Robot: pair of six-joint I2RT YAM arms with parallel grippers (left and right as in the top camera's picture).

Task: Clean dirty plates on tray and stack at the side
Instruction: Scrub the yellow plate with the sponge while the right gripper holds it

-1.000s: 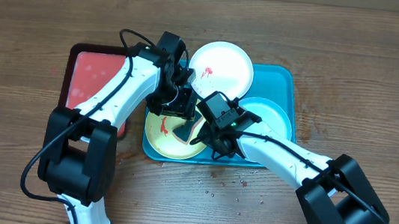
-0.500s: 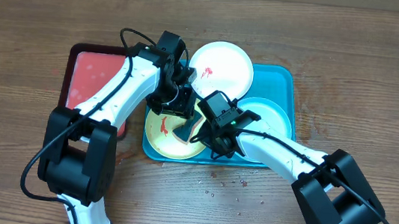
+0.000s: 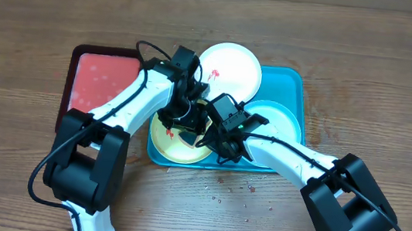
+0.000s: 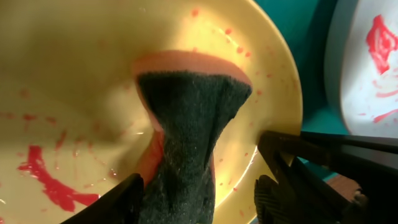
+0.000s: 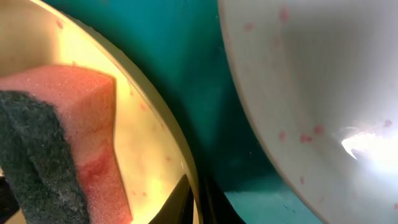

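Lime-green-rimmed plate [image 3: 168, 144] in front-left corner of turquoise tray [image 3: 291, 82]; yellowish bowl, red sauce smear [image 4: 50, 180] on one side, fine red specks toward rim. Left gripper [image 4: 186, 202] closing on sponge [image 4: 186, 124], orange foam with dark scouring face, lying on plate. Right gripper [image 3: 209, 139] nearly closed, pinching same plate's right rim. White plate [image 3: 231, 68] at rear, overlapping tray rim, red smear. Mint-rimmed plate [image 3: 279, 120] at right in tray, pink specks.
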